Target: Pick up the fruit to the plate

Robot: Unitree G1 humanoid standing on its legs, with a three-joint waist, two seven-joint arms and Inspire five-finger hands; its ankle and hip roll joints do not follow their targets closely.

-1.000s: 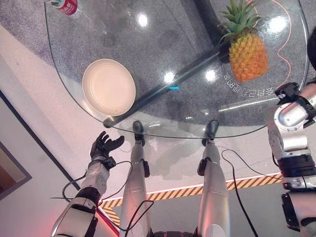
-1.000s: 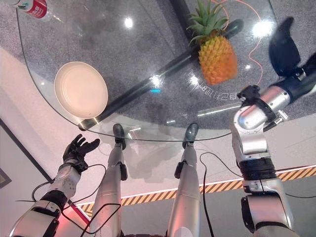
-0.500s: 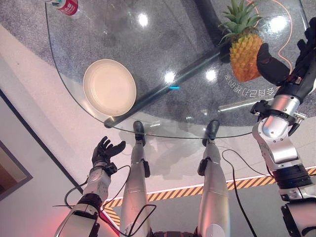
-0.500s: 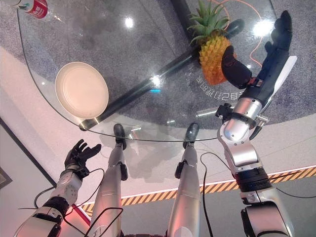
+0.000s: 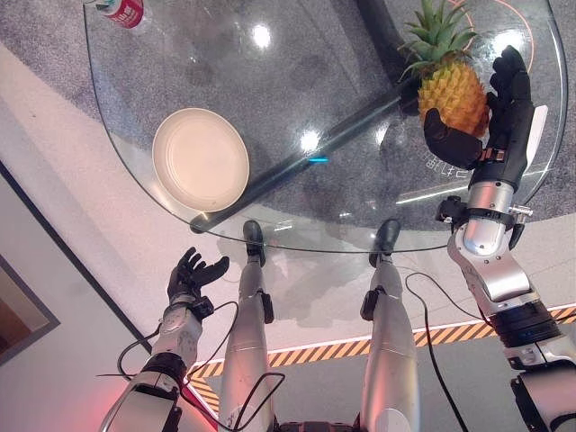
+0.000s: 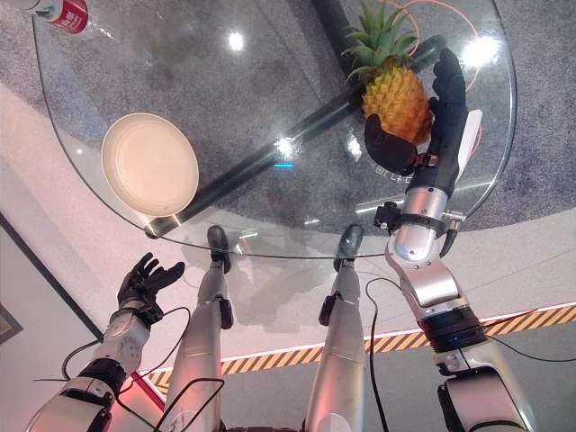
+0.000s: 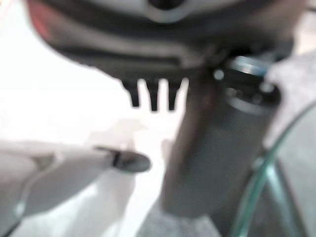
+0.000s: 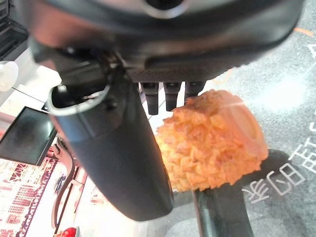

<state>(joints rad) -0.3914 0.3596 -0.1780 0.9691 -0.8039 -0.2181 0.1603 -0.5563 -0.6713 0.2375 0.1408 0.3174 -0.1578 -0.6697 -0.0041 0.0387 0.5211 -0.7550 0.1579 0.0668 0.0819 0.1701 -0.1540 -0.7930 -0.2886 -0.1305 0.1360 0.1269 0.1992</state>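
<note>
A pineapple [image 5: 450,90] with a green crown lies on the round glass table [image 5: 297,72] at the far right. My right hand [image 5: 499,135] is up against it, open: the thumb [image 5: 447,146] lies along its near side and the straight fingers [image 6: 447,76] reach past its right side. The right wrist view has the pineapple [image 8: 212,148] close beside the thumb [image 8: 113,153]. An empty cream plate [image 5: 200,159] sits at the table's left edge. My left hand [image 5: 191,274] hangs open below the table's near edge, well short of the plate.
A red-labelled bottle [image 5: 121,11] stands at the table's far left. An orange cable [image 5: 531,27] curves behind the pineapple. A dark table bar [image 5: 306,153] runs under the glass between plate and pineapple. The glass edge [image 7: 256,182] appears in the left wrist view.
My right hand has swung in from the table's right side and now brackets the pineapple with thumb and fingers. The left hand has barely moved.
</note>
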